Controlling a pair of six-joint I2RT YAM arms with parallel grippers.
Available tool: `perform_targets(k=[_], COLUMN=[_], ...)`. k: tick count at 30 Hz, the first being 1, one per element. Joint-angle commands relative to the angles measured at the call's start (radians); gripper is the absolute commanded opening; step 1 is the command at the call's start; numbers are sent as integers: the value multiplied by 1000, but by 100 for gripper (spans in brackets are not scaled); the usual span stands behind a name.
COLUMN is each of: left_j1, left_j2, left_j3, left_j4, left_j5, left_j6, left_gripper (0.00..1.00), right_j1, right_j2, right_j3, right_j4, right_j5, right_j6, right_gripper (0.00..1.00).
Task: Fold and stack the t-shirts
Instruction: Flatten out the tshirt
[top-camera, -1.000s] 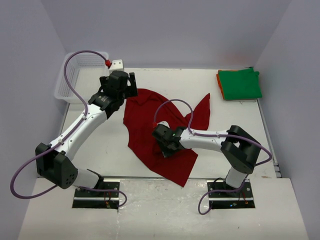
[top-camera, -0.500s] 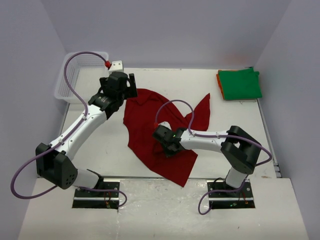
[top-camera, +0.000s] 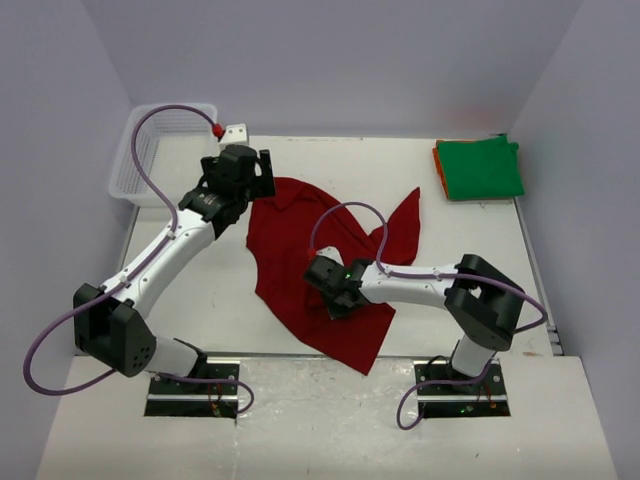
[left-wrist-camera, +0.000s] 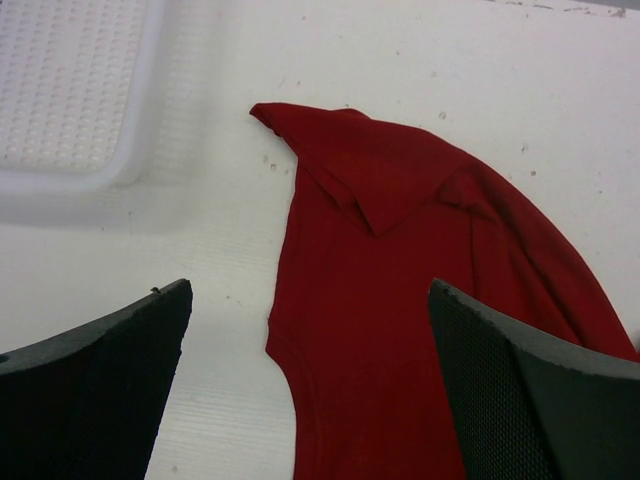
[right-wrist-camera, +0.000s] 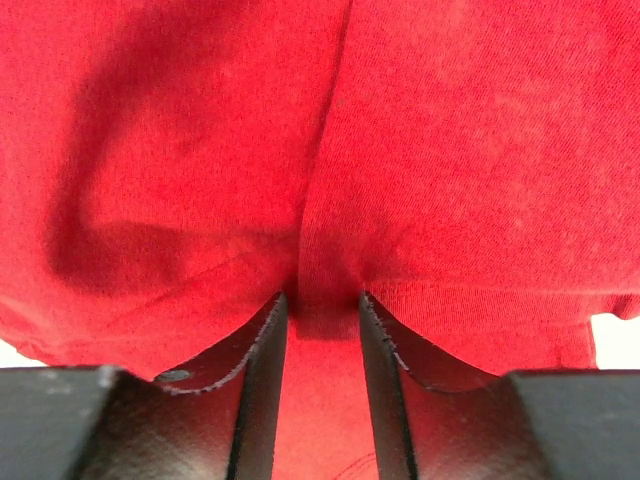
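right gripper (right-wrist-camera: 322, 303) closes in on a fold of dark red t-shirt (top-camera: 288, 243).

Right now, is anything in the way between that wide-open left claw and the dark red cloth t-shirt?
Nothing visible does. The open left gripper hangs above a corner of the dark red cloth t-shirt; the white plastic mesh basket sits off to one side.

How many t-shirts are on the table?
3: a dark red t-shirt spread out in the middle, a folded green t-shirt at the far right corner, and an orange t-shirt under it, only its edge showing.
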Motion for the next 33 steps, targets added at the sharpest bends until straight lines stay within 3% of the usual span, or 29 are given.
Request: perform_targets(k=[1,11,13,16,30,33], left_j1=[11,14,14,15,17,17], left_j2=[10,30,30,27,8,8], left_j3=[-4,-7,-7,-7,-12,-16], left_j4=[42,45,44,42,42,42], left_j5=[5,14,13,14,23,26], left_j6=[9,9,11,14,15,17], left_gripper=[100,100,100,100,100,100], right_j1=[16,24,24,24,24,25], right_j2=[-52,-60,-56,-40,-10,7], right_j3=[-5,-14,-15,-8,-26,-23], right_j4=[-27,-35,-27,-30,19,24], right_j5=[36,41,41,36,-2,-7], right_j6=[35,46,44,41,36,36], right_gripper=[35,23,23,31,30,22])
